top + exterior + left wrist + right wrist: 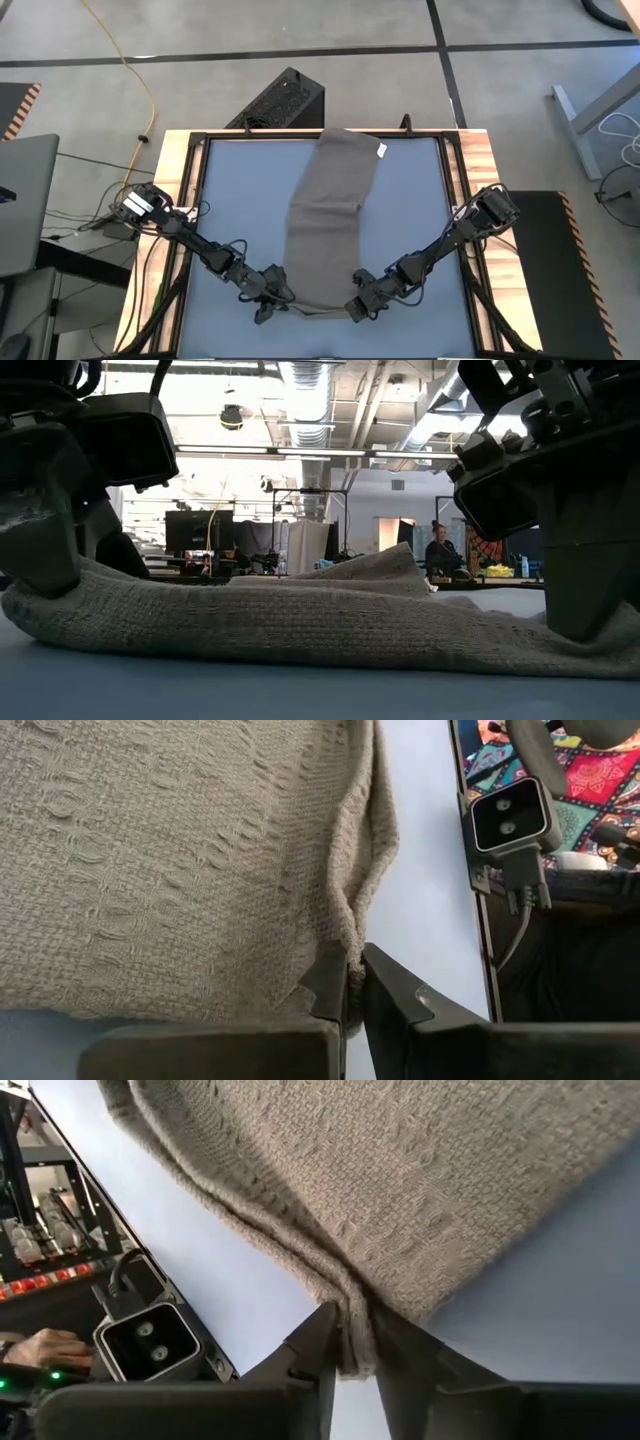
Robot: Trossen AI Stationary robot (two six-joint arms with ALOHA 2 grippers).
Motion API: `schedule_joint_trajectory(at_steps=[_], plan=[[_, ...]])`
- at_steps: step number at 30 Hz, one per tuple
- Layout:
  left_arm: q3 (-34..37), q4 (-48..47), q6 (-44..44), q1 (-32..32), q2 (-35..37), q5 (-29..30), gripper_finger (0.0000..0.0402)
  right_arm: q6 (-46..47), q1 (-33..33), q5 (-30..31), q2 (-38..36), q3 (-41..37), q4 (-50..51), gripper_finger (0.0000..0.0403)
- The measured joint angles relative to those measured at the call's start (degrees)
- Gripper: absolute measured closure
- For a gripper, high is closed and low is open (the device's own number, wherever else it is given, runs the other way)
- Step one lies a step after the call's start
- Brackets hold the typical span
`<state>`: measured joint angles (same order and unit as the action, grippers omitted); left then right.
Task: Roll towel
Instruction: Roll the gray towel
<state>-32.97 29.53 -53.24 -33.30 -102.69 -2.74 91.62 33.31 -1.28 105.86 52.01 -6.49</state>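
No legible text (none anywhere)

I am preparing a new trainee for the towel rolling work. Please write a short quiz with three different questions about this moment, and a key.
1. True or false: the taupe woven cloth towel lies fully flat, with no edge lifted.
2. Which tool grips the towel's near edge? A) only the left tool B) only the right tool C) both
3. Fill in: the small white tag sits at the towel's ____ end, away from the arms.

Key: 1 false, the near edge is bunched and pinched; 2 C; 3 far.
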Motion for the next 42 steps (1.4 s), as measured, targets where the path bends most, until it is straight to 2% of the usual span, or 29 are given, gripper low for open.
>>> schedule_joint_trajectory(at_steps=[7, 14, 17, 20, 27, 32, 34, 39, 42], plan=[[0.0, -0.09, -0.86, 0.0, 0.0, 0.11, 0.0397, -2.56, 1.19, -0.1, -3.16, -0.15, 1.25, 0.0282], [-0.56, -0.9, -1.65, 0.09, 0.0, 0.19, 0.0397, -7.64, 2.02, 0.06, -6.74, -0.15, 1.15, 0.0279], [-1.27, -1.83, -2.33, 0.11, -0.07, 1.36, 0.0397, -14.49, 3.22, 0.9, -7.36, -0.15, -0.97, 0.028], [-1.8, -2.41, -3.85, 0.46, -0.13, 2.73, 0.0397, -25.27, 5.92, 2.12, -7.19, -0.11, -4.6, 0.028], [-1.86, -2.51, -3.92, 0.46, -0.17, 3.2, 0.0397, -39.86, 11.33, 12.33, -6.75, 1.12, -4.02, 0.0285], [-1.88, -2.63, -3.88, 0.46, -0.17, 3.15, 0.0397, -51.08, 12.94, 17.17, -2.5, 5.61, -3.08, 0.0286], [-1.87, -2.59, -3.81, 0.46, -0.17, 3.1, 0.0397, -53.11, 12.93, 18.02, -1.35, 8.19, 0.73, 0.0286], [-1.87, -2.65, -2.79, 0.48, -0.17, 2.71, 0.0397, -53.25, 12.62, 21.35, 2.19, 16.47, 20.31, 0.0286], [-1.86, -2.63, -1.97, 0.46, -0.17, 2.58, 0.0397, -53.05, 12.69, 23.1, 4.06, 20.73, 27.24, 0.0286]])
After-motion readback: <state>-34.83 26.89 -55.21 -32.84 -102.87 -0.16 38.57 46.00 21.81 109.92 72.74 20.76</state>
